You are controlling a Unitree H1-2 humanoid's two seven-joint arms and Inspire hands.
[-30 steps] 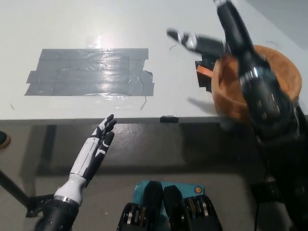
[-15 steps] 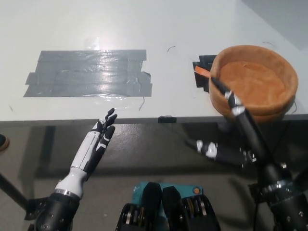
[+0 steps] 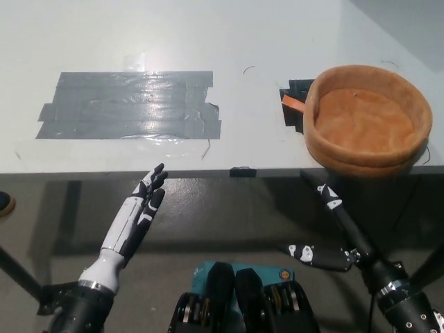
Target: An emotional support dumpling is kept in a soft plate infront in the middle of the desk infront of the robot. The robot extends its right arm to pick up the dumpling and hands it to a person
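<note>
A soft orange plate (image 3: 366,121) sits at the right on the white counter (image 3: 208,35). Both robot hands hang below, fingers spread: left robot hand (image 3: 139,211), right robot hand (image 3: 333,236).

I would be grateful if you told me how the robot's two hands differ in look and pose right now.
The left hand is white with black trim; the right hand is black with small white marks. The left hand's fingers lie close together, pointing up at the desk edge, while the right hand's fingers splay wide apart. Both are open, empty and below the desk edge.
</note>
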